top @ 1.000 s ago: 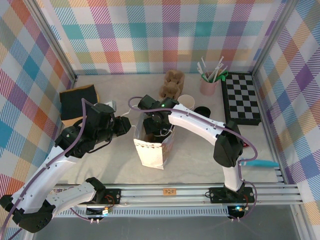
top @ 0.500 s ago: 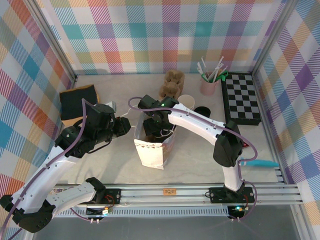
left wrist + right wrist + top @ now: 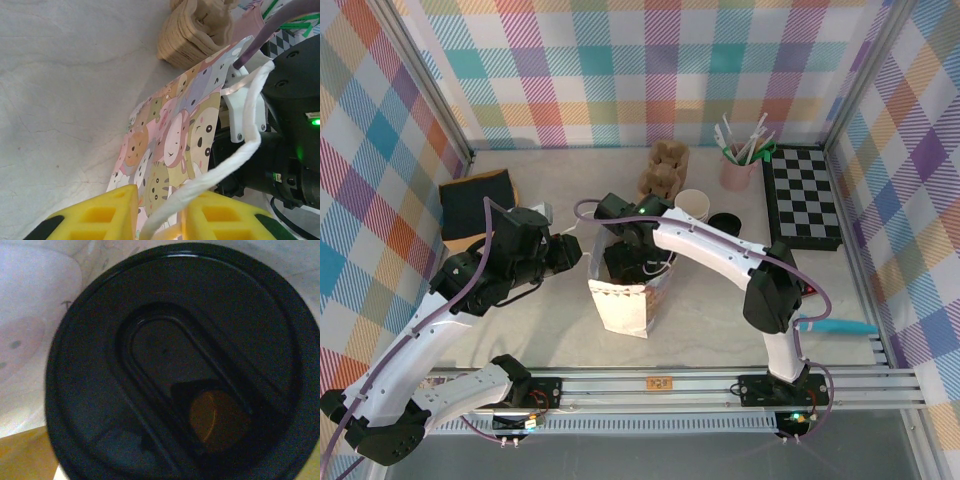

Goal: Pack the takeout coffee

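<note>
Coffee cup, lid on, appears down inside the bag at mid-tabletop. Left gripper pinches the handle; right gripper reaches into the bag, grip unreadable. Remaining, likely: let go if holding, withdraw.

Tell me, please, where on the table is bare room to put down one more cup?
Bare table lies at the back left, between the black pad and the cardboard carriers. Another patch lies in front, between the paper bag and the right arm. It is crowded at the back right: white cups, loose lid, straw cup, checkerboard.
</note>
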Robot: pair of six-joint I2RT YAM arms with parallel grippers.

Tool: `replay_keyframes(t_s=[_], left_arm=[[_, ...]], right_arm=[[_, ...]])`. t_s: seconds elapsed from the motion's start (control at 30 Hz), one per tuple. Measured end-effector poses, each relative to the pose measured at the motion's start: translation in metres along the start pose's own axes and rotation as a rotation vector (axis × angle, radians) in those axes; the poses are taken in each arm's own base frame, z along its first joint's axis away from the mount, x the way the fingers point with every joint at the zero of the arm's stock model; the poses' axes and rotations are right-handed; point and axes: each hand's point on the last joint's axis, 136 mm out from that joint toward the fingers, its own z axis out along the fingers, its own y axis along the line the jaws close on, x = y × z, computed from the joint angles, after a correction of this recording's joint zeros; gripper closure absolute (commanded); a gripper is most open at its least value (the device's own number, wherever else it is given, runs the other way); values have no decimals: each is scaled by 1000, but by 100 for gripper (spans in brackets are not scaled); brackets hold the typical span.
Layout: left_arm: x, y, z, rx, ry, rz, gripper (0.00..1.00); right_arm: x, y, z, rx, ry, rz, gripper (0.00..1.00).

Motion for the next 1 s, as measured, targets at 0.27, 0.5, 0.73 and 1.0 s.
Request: replay_keyframes(t_s=[0.27, 0.5, 0.73, 1.0], left_arm=[[0, 0, 0, -1, 1, 0, 72], [0, 0, 0, -1, 1, 0, 72], [0, 0, 0, -1, 1, 0, 72], [-1, 1, 0, -6, -5, 0, 72]], right_arm=[[-5, 3, -10, -12, -17, 1, 0], [-6, 3, -13, -12, -18, 0, 1], [-7, 3, -17, -13, -20, 0, 1], [-9, 1, -24, -6, -28, 0, 1]])
